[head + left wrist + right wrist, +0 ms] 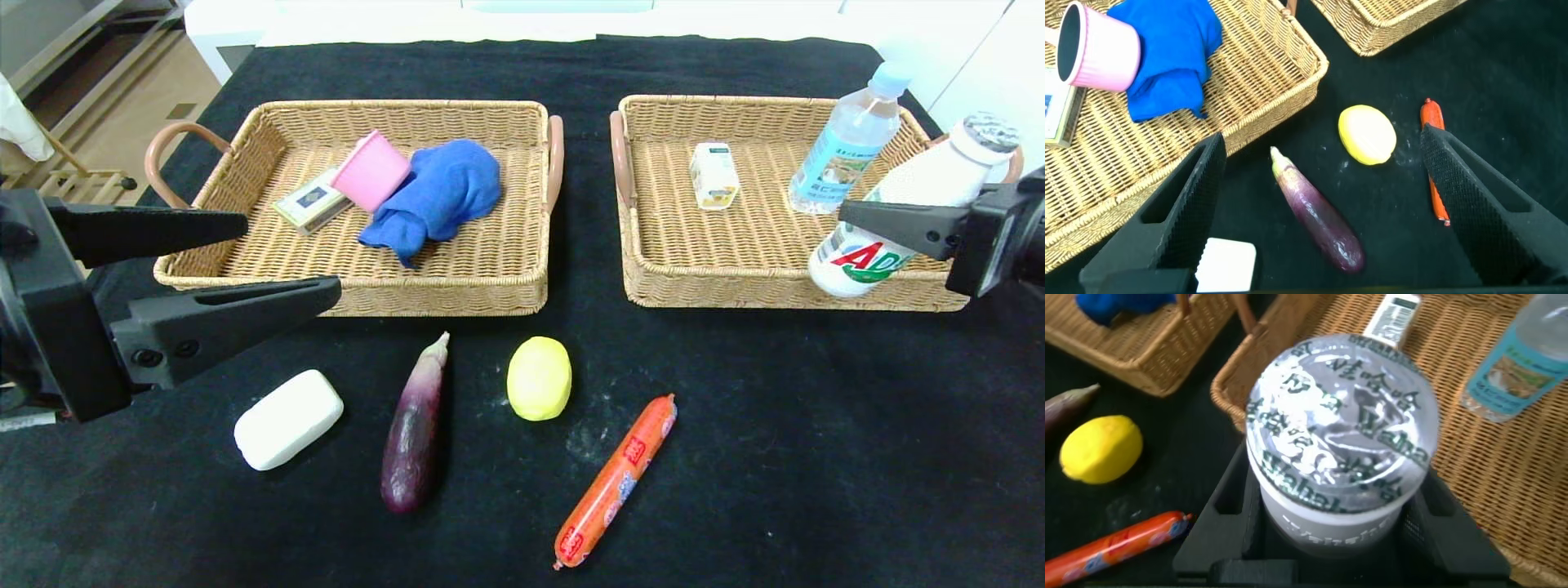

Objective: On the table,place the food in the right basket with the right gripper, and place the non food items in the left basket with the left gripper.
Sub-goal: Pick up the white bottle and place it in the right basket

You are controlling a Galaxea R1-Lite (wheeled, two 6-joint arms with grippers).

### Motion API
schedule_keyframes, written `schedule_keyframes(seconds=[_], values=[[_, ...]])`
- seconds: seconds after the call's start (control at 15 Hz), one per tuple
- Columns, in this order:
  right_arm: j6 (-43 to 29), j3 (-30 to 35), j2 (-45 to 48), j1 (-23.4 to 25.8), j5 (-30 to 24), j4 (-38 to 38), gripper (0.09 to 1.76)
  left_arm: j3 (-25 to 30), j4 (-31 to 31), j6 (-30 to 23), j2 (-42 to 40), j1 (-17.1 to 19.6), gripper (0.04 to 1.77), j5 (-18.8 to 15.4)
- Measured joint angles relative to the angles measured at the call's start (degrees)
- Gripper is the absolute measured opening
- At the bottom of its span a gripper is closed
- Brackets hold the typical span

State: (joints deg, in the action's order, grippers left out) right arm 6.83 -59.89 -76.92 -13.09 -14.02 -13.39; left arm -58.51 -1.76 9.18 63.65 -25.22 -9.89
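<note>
The black-clothed counter [735,457] carries two wicker baskets [359,286] [784,286], a white bar, perhaps soap [287,419], an aubergine [415,425], a yellow fruit [539,378] and a sausage [616,482].

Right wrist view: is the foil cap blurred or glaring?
Right wrist view: the drink bottle fills the frame, its foil cap soft and out of focus, shiny, lettering still readable. Head view: sharp, even light, the same bottle crisp in the right gripper.

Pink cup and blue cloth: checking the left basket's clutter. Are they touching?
Touching. The head view shows the pink cup leaning against the blue cloth, no gap.
</note>
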Motion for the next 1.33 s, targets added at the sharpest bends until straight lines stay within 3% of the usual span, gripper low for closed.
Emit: schedule_keyframes(seconds=[0.33, 1.0, 1.33], values=[[-2.5, -4.1, -4.2, 5.7, 3.2, -0.4, 0.9, 0.0, 0.0, 0.0, -0.1, 0.0, 1.72, 0.0], [-6.0, -10.3, -10.8, 16.0, 3.5, -0.6, 0.9, 0.0, 0.0, 0.0, -0.4, 0.0, 1.72, -0.1], [-6.5, -11.9, -13.4, 18.8, 3.5, -0.6, 0.9, 0.1, 0.0, 0.0, -0.4, 0.0, 1.72, -0.1]])
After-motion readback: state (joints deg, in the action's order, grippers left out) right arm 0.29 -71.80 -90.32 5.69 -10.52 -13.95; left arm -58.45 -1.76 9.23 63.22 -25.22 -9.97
